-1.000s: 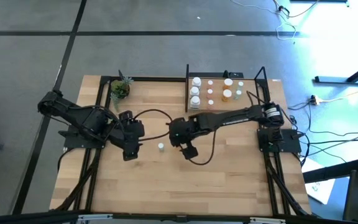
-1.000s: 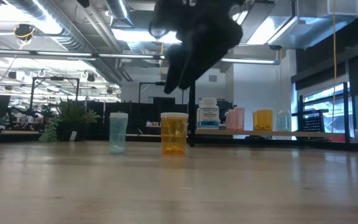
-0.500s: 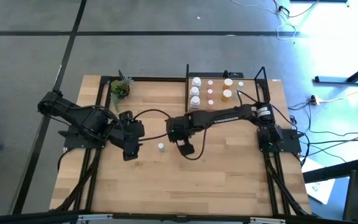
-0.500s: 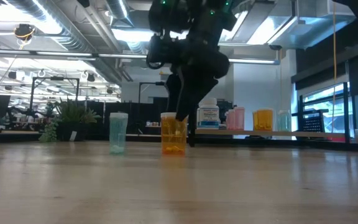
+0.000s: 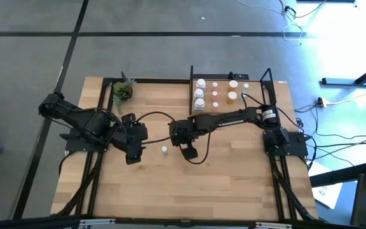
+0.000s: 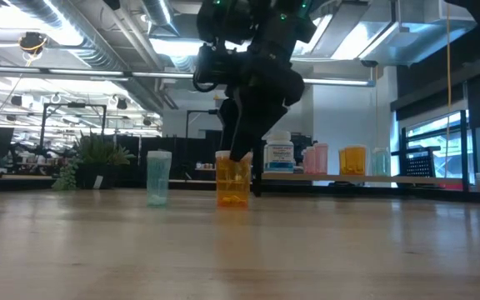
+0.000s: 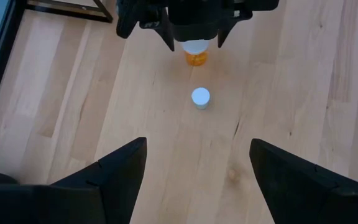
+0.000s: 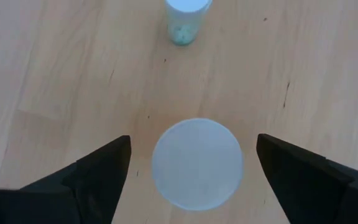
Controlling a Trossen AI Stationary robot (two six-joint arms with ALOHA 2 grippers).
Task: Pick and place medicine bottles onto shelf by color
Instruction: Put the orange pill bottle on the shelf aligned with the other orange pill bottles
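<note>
The light wooden counter (image 5: 234,178) carries everything, framed by black rails. At its far edge, toward the right side, stands the shelf (image 5: 254,105), a pale wooden board between thin black upright posts, already holding a cluster of small medicine bottles (image 5: 200,93), most white-capped, with at least one orange one among them; in the low view a white labelled bottle, a pinkish one, an amber one and a pale clear one line up on it.

The right arm stretches from its base at the right edge across to the middle of the counter. The right pincer (image 8: 193,167) points straight down with its fingers spread wide, one on each side of the orange translucent pill bottle with a white cap (image 8: 197,163), not pressing it. That bottle (image 6: 232,179) stands upright on the wood, the fingertips reaching about its top.

The left arm waits at the left side, its left pincer (image 7: 194,168) partly spread and empty, aimed across the counter toward the two loose bottles.

A small green potted plant (image 5: 122,90) sits at the far left corner.

The pale green bottle with a white cap (image 5: 164,150) stands upright near the orange one, between the two pincers, untouched.
</note>
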